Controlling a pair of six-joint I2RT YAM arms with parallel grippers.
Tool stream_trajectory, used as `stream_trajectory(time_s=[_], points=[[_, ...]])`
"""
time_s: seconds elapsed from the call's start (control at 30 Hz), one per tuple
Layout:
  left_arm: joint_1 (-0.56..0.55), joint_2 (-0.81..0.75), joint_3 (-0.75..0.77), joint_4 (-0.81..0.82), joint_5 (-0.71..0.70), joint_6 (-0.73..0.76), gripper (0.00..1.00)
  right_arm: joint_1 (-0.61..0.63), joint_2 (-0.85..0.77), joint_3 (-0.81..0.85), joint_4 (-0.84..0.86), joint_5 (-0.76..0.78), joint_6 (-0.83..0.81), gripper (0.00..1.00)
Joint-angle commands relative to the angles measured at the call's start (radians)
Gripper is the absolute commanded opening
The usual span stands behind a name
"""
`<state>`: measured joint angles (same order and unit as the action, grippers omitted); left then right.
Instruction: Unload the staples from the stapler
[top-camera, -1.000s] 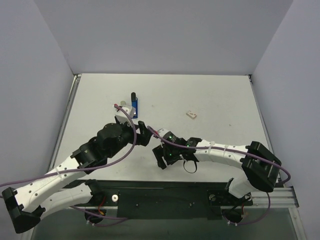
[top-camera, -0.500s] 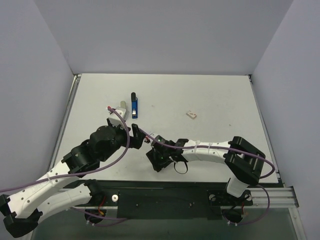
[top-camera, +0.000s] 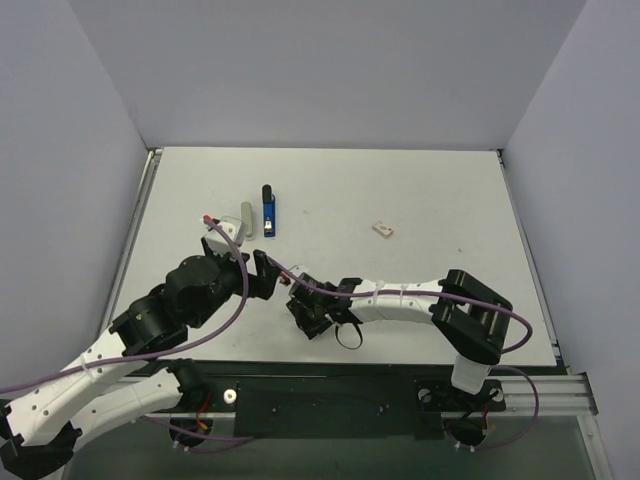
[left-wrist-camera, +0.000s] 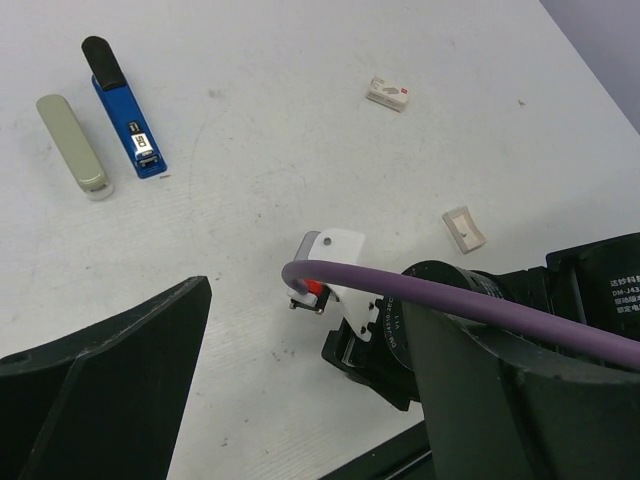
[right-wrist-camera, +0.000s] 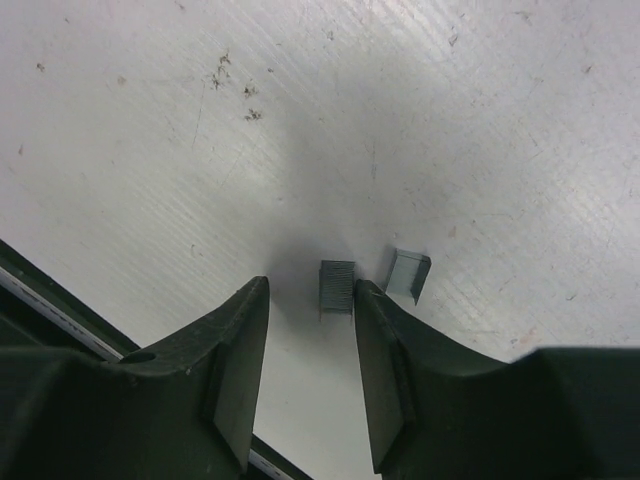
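Observation:
The blue stapler (top-camera: 268, 213) (left-wrist-camera: 125, 110) lies flat at the far left of the table, dark end away from the arms, untouched. Two short strips of staples lie on the table in the right wrist view: one (right-wrist-camera: 337, 285) sits just inside the fingertips of my right gripper (right-wrist-camera: 311, 300) (top-camera: 300, 312), against the right-hand finger (right-wrist-camera: 385, 350), and the other (right-wrist-camera: 408, 274) lies just outside that finger. The jaws stand apart, clamped on nothing. My left gripper (left-wrist-camera: 300, 400) (top-camera: 275, 280) hangs wide open and empty just left of the right wrist.
A pale grey bar (top-camera: 246, 219) (left-wrist-camera: 72, 146) lies beside the stapler on its left. A small white box (top-camera: 382, 230) (left-wrist-camera: 388, 93) sits at mid-table and a small pale piece (left-wrist-camera: 464, 228) lies closer in. The table's near edge runs just behind the right gripper.
The right gripper has slid left along the near edge and its jaws have narrowed around a staple strip. The left arm has shifted a little to the left.

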<state>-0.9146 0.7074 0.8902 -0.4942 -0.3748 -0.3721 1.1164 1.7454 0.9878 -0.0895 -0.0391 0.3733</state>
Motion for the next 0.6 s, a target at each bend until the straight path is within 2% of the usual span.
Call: stream_trajectory(time_s=[0.0, 0.23, 0.37, 0.43, 0.57], points=[[0.005, -0.019, 0.035, 0.019, -0.019, 0.018, 0.89, 0.031, 0.025, 0.043, -0.085, 0.099, -0.013, 0.34], [0.008, -0.022, 0.029, 0.022, -0.013, 0.015, 0.89, 0.049, 0.052, 0.071, -0.116, 0.14, -0.02, 0.26], [0.014, -0.019, 0.027, 0.025, -0.01, 0.01, 0.9, 0.054, 0.062, 0.078, -0.124, 0.151, -0.02, 0.12], [0.017, -0.019, 0.026, 0.025, -0.01, 0.01, 0.9, 0.056, 0.06, 0.078, -0.124, 0.156, -0.017, 0.09], [0.028, -0.019, 0.024, 0.029, -0.007, 0.009, 0.9, 0.053, 0.036, 0.072, -0.136, 0.182, 0.003, 0.06]])
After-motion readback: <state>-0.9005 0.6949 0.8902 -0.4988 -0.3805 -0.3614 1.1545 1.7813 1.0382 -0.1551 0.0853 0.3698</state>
